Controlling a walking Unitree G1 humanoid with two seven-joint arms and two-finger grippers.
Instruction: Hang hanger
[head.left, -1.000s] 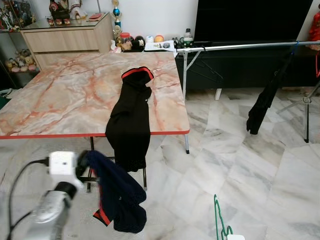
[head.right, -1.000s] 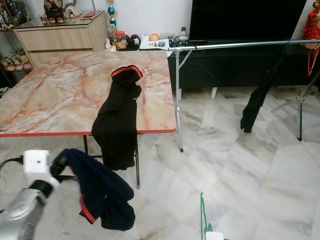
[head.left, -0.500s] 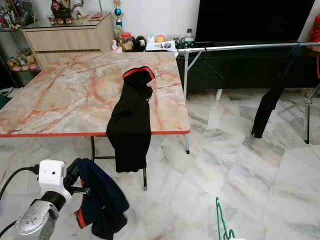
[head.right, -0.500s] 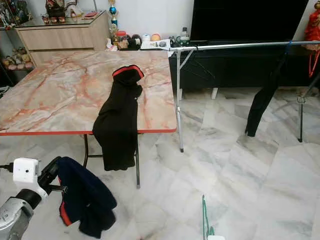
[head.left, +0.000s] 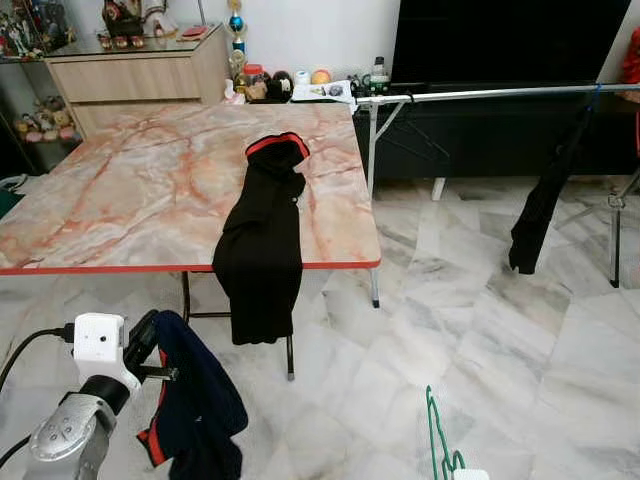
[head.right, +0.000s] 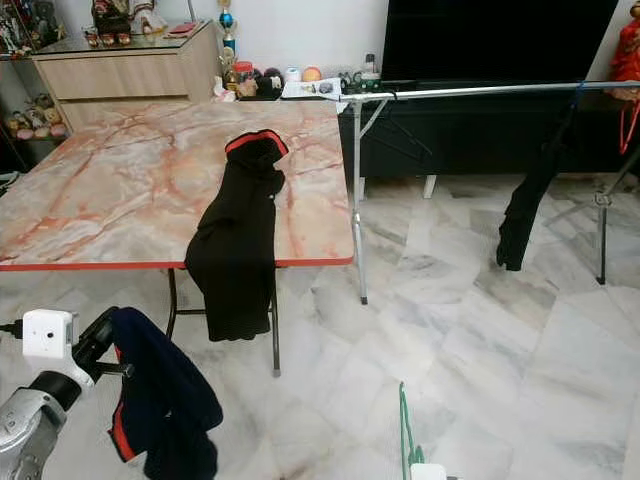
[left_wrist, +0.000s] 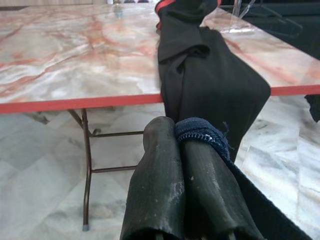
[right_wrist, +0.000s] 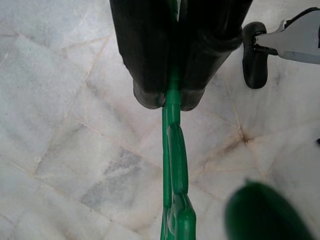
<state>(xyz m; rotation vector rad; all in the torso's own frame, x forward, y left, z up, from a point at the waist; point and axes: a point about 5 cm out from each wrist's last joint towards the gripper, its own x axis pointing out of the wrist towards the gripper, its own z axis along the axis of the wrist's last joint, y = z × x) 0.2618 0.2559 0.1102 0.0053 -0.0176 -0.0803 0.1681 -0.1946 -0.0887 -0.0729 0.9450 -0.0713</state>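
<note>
A green plastic hanger (head.left: 436, 440) stands up at the bottom of the head views, over the floor. In the right wrist view my right gripper (right_wrist: 172, 97) is shut on the hanger (right_wrist: 172, 165), its thin green bar pinched between both fingers. At the lower left my left gripper (head.left: 148, 345) is shut on a dark navy garment with red trim (head.left: 197, 410) that hangs down toward the floor. The left wrist view shows its fingers (left_wrist: 165, 170) closed on the navy cloth edge (left_wrist: 202, 134). A black garment with a red collar (head.left: 262, 235) drapes over the marble table's front edge.
The marble table with a red rim (head.left: 120, 190) stands ahead left. A metal clothes rail (head.left: 480, 93) runs to the right, with a dark garment (head.left: 540, 215) hanging from it. A cabinet (head.left: 140, 75) and a black TV unit (head.left: 500, 130) line the back wall.
My left gripper has moved toward the left, and the navy garment has moved with it. The dark garment on the rail has swung slightly right.
</note>
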